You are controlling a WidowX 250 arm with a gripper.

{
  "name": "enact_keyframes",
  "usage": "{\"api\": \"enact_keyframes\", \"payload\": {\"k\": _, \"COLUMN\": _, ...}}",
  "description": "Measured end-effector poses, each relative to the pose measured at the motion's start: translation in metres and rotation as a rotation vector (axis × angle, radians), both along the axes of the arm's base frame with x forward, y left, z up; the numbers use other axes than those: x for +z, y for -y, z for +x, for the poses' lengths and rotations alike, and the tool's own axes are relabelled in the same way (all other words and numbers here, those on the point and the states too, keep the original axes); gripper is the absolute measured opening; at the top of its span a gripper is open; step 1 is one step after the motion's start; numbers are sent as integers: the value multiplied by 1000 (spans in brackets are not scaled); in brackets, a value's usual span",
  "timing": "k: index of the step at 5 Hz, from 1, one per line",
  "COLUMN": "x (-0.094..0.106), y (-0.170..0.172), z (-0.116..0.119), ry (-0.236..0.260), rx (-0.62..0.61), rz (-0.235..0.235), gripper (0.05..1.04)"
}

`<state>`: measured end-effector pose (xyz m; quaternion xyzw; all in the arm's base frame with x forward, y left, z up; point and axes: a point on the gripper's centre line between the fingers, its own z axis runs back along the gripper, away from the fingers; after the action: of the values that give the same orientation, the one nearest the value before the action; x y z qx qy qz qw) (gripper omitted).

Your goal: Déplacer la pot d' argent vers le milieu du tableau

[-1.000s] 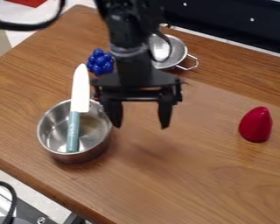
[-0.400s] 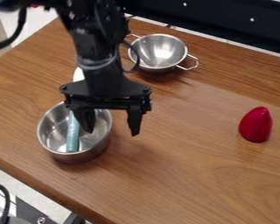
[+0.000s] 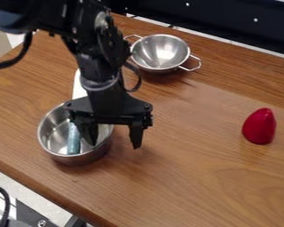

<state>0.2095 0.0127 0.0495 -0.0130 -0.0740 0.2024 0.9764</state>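
The gripper (image 3: 114, 145) hangs fingers down at the right side of the silver pot (image 3: 54, 144), its two fingers spread wide apart and not closed on anything. One finger shows in front of the pot's inside, the other in front of the wood just to the right of the pot, so that the right wall lies between them in the view; whether either finger touches it, I cannot tell. The pot stands upright on the table (image 3: 198, 177), near the table's lower left edge. In it leans a knife (image 3: 74, 142), its blue-green handle down inside and its white blade rising past the far rim, partly hidden by the arm (image 3: 103, 66), which comes in from the upper left. Farther out, close to the table's upper edge and well apart from the pot, a metal bowl (image 3: 161, 52) with two wire handles stands upright. Well to the right of the gripper, toward the table's right side, a red cone (image 3: 260, 127) with a rounded tip stands by itself, point up. Beyond the upper edge runs a black panel (image 3: 227, 24); below the lower left edge, a black cable (image 3: 11, 199) curves over some metal gear.
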Motion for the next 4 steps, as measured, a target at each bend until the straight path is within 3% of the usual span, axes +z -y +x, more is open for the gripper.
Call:
{"api": "enact_keyframes", "payload": {"k": 2, "x": -17, "y": 8, "z": 0, "ry": -17, "rx": 6, "rz": 8, "gripper": 997}}
{"api": "enact_keyframes", "payload": {"k": 3, "x": -19, "y": 8, "z": 3, "ry": -14, "rx": 8, "rz": 14, "gripper": 943}}
{"api": "enact_keyframes", "payload": {"k": 4, "x": -19, "y": 7, "z": 4, "ry": -12, "rx": 23, "rz": 7, "gripper": 694}}
